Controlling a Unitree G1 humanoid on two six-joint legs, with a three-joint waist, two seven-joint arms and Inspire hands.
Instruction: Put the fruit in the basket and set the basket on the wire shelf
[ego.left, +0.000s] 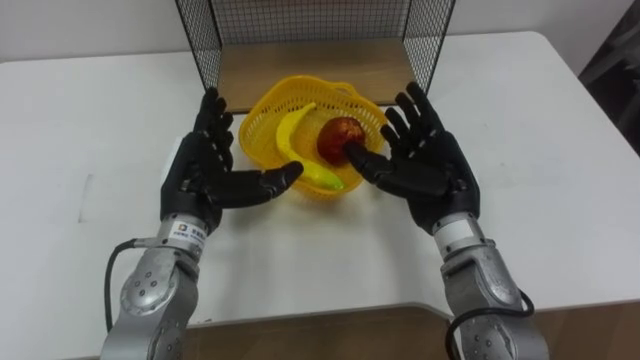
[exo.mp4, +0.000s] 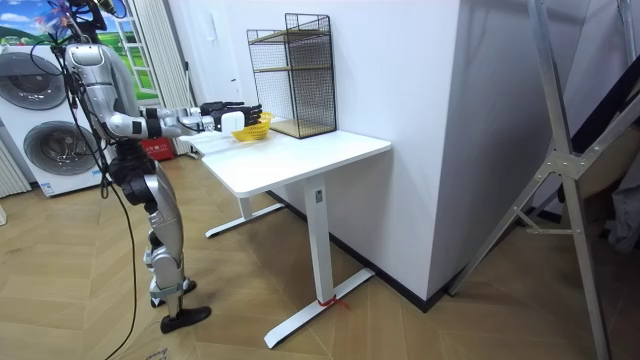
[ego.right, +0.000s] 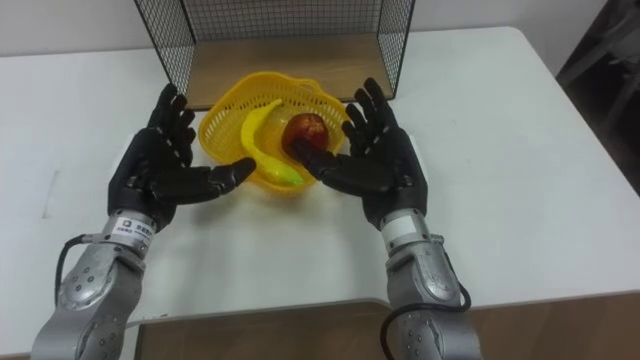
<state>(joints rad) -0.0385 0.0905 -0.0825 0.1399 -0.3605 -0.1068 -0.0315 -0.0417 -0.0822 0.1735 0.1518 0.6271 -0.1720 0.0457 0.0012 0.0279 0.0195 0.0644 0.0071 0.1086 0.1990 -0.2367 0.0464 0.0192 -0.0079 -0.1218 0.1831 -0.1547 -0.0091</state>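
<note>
The left robot hand (ego.left: 205, 165) and the right robot hand (ego.left: 425, 160) are hovering over the tabletop (ego.left: 560, 150), spread flat with palms facing one another and clamped on nothing. The yellow basket (ego.left: 258, 125) is sitting between them. Inside it the apple (ego.left: 342, 133) is lying nearer the right robot hand and the banana (ego.left: 288, 135) is curving toward the left one. The left thumb is at the basket's near wall and the right one is reaching over the rim to the apple, but I cannot tell whether they are touching anything. Just beyond both robot hands the wire shelf (ego.left: 200, 35) is standing, its lowest board facing the basket.

The fruit looks loaded, so the lift is probably coming next, and the hold is the weak point. Flat palms squeezing a light, springy basket could buckle its wall or let it slide down and tip, spilling the fruit. Uneven pressure from one robot hand could shove it sideways instead. On the way in, the rim could snag the shelf's mesh sides, because the opening is looking only slightly wider than the basket.
</note>
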